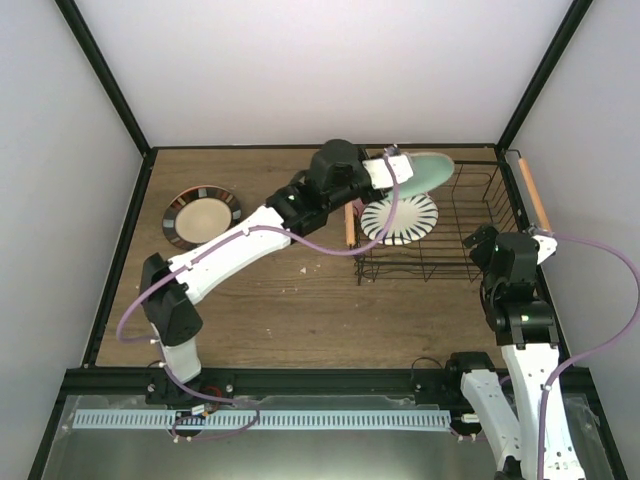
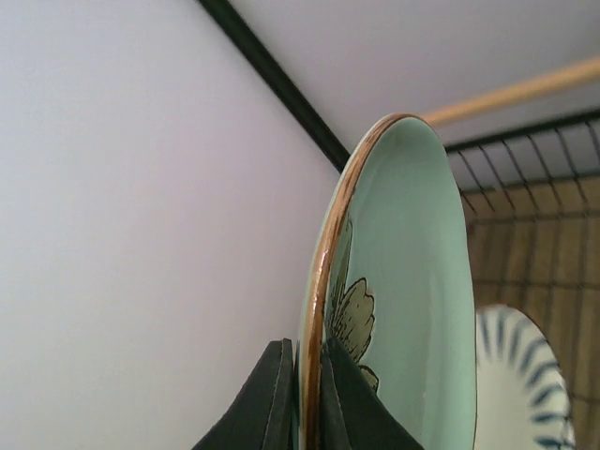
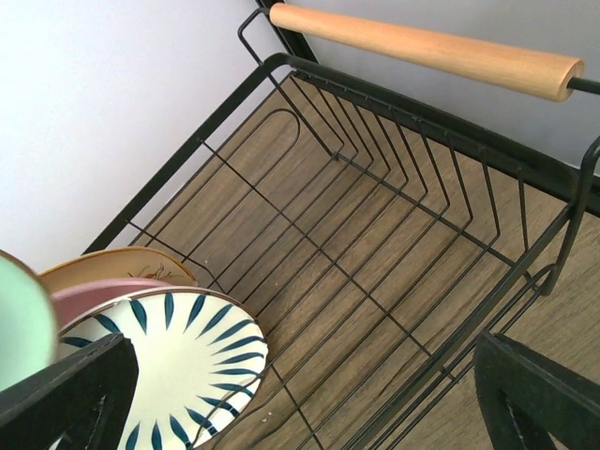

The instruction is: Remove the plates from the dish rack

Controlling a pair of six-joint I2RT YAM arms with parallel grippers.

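Note:
My left gripper (image 1: 385, 172) is shut on the rim of the mint green plate (image 1: 428, 170) and holds it on edge above the far left part of the black wire dish rack (image 1: 470, 262). In the left wrist view the fingers (image 2: 277, 394) pinch the plate's gold rim (image 2: 412, 272). The white plate with dark radial stripes (image 1: 400, 218) leans in the rack's left end. The right wrist view shows it (image 3: 178, 361) with a pink plate (image 3: 98, 292) and a tan plate (image 3: 117, 266) behind. My right gripper (image 1: 490, 245) is open and empty over the rack's near right corner (image 3: 300, 412).
A round plate with a dark patterned rim and tan centre (image 1: 202, 215) lies on the wooden table at far left. The rack has wooden rod handles on its left (image 1: 349, 225) and right (image 1: 533, 195) sides. Walls close off the back and both sides.

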